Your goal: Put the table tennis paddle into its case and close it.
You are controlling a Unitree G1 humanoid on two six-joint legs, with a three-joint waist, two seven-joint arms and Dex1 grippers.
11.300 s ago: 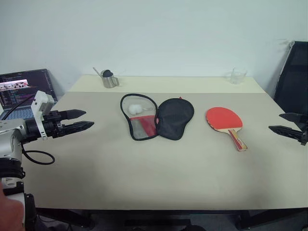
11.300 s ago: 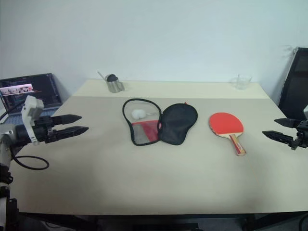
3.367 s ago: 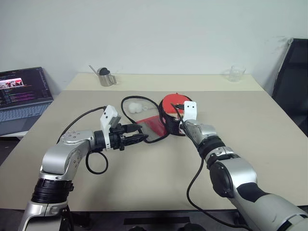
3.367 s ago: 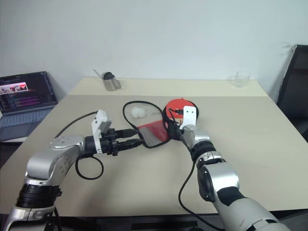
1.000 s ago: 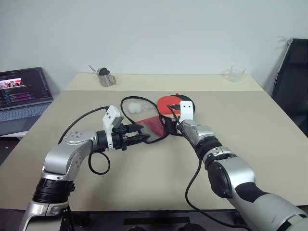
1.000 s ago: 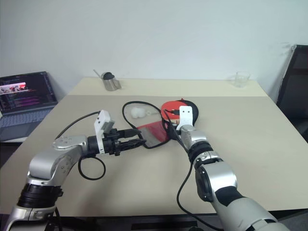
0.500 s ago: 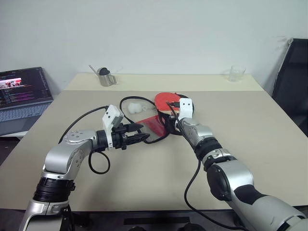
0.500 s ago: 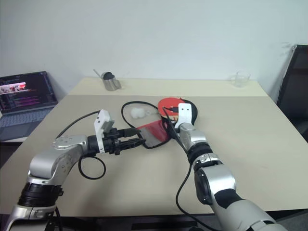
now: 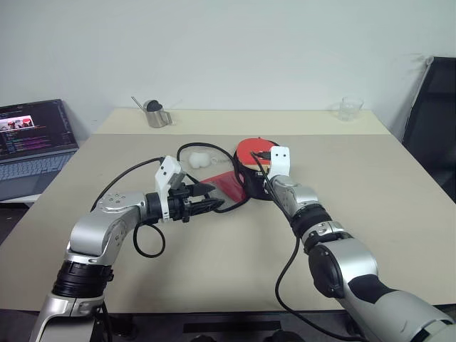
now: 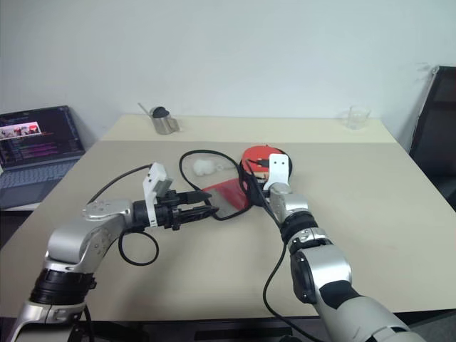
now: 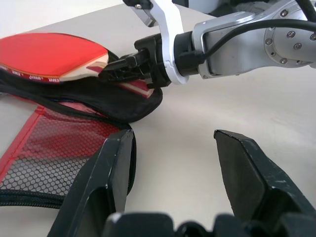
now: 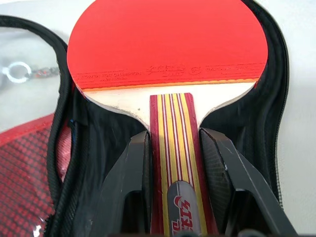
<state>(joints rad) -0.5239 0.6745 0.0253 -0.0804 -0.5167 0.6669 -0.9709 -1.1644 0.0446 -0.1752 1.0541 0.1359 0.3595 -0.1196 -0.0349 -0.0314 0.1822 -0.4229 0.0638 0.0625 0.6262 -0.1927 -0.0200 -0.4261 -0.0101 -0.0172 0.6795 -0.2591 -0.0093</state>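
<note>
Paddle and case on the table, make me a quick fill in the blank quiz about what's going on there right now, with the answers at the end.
1. The right gripper is shut on the paddle by its ____.
2. The paddle's red face lies over the ____ half of the open case.
3. The left gripper hovers with its jaws ____ beside the case's red mesh panel.
4. The small white ____ lies on the clear half of the case.

Answers: handle; black; open; ball
</note>
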